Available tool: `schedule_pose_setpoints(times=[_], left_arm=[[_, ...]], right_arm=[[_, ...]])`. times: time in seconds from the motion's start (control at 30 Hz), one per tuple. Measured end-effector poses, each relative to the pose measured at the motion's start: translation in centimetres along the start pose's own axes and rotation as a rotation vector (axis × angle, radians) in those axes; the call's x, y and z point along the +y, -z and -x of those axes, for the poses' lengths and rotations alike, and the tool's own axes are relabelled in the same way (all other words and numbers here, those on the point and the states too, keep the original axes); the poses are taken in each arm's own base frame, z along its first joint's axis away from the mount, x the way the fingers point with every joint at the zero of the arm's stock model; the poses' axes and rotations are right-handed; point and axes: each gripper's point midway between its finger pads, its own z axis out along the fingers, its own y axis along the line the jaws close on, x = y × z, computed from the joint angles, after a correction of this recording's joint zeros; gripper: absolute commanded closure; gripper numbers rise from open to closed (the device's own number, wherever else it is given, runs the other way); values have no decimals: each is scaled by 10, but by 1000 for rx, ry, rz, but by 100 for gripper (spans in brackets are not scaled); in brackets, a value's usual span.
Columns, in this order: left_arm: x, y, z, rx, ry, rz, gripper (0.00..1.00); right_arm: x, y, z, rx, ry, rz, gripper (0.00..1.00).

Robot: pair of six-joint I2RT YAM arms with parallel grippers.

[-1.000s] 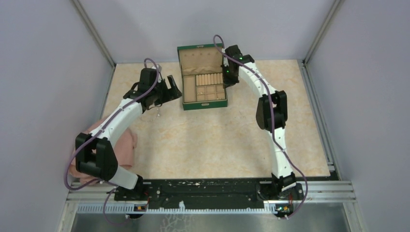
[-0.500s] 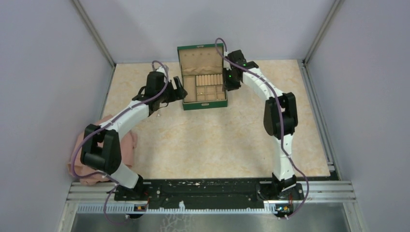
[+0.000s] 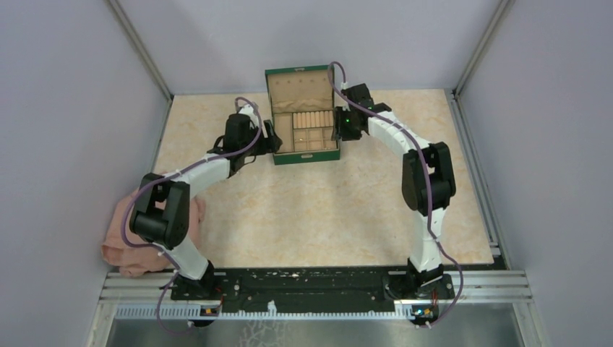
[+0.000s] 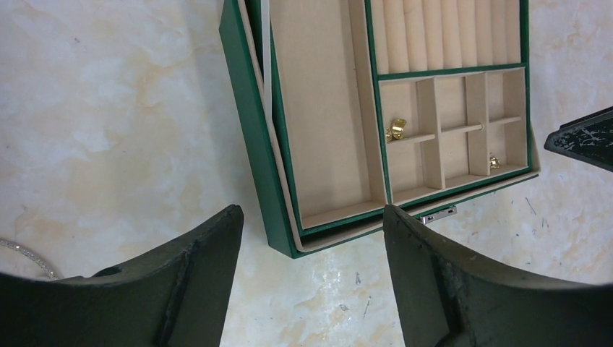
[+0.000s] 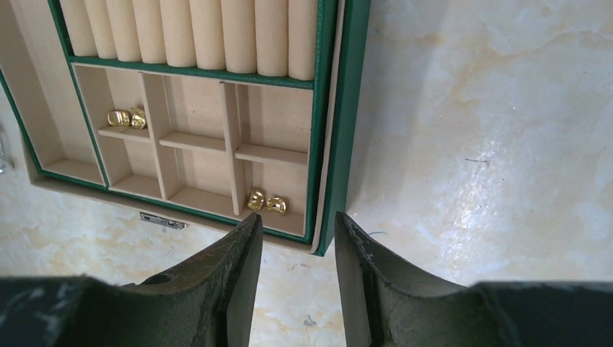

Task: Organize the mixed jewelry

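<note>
The green box [image 3: 304,155] lies open at the back of the table, with beige compartments. Two gold pieces [image 5: 127,117] lie in one small compartment and two more [image 5: 266,203] in the front corner one; they also show in the left wrist view [image 4: 396,130]. A thin silvery chain [image 4: 29,254] lies on the table left of the box. My left gripper [image 4: 312,213] is open and empty at the box's front left corner [image 3: 272,139]. My right gripper [image 5: 298,217] is open and empty, jaws narrowly apart, at the box's front right corner [image 3: 341,132].
A crumpled pink cloth [image 3: 144,235] lies at the table's near left, beside the left arm's base. The box's metal clasp [image 5: 163,220] faces the near side. Grey walls close in the table on three sides.
The left arm has swung in toward the box. The left gripper moved right to its front left corner. The right gripper moved nearer along its right side.
</note>
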Motion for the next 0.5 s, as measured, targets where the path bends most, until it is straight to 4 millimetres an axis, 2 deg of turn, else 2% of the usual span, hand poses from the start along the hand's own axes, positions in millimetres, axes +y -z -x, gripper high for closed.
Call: schedule_pose_setpoints(times=[0.13,0.33,0.5], left_arm=[[3,-2,-8,7,3,0,33],[3,-3,-14,12,12,-5,35],[1,-7,-20,27,24,-22,42]], right_arm=[[0,-4,-3,-3,-2,10,60],[-3,-8,-6,6,-7,9,60],[-5,-13,-12,18,-8,6,65]])
